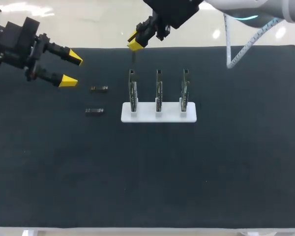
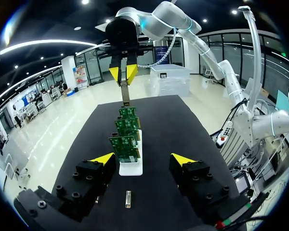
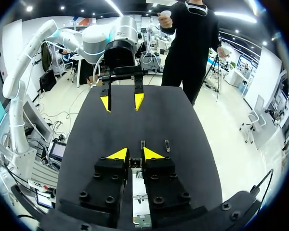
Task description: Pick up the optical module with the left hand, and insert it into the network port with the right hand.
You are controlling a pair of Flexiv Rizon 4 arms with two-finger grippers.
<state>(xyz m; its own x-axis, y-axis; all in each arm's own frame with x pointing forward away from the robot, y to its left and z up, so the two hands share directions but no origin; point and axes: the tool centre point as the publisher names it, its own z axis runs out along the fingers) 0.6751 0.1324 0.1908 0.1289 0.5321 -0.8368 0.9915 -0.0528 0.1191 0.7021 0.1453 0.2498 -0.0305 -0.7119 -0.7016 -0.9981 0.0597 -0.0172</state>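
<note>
My right gripper (image 1: pixel 134 42) hangs over the back of the table, shut on a thin dark optical module (image 1: pixel 133 55) that points down above the leftmost circuit board (image 1: pixel 132 91). In the left wrist view the same module (image 2: pixel 125 94) hangs from the right gripper (image 2: pixel 124 73) just over the farthest board. Between the right gripper's (image 3: pixel 135 155) own fingers only the module's dark end (image 3: pixel 135 163) shows. My left gripper (image 1: pixel 71 69) stands open at the table's left, holding nothing. Two more modules (image 1: pixel 99 88) (image 1: pixel 94 111) lie on the mat to its right.
Three green circuit boards stand upright in a white holder (image 1: pixel 159 115) at mid-table, seen end-on ahead of the left gripper (image 2: pixel 143 159). One loose module (image 2: pixel 128 199) lies under that gripper. The black mat (image 1: pixel 152 177) covers the table.
</note>
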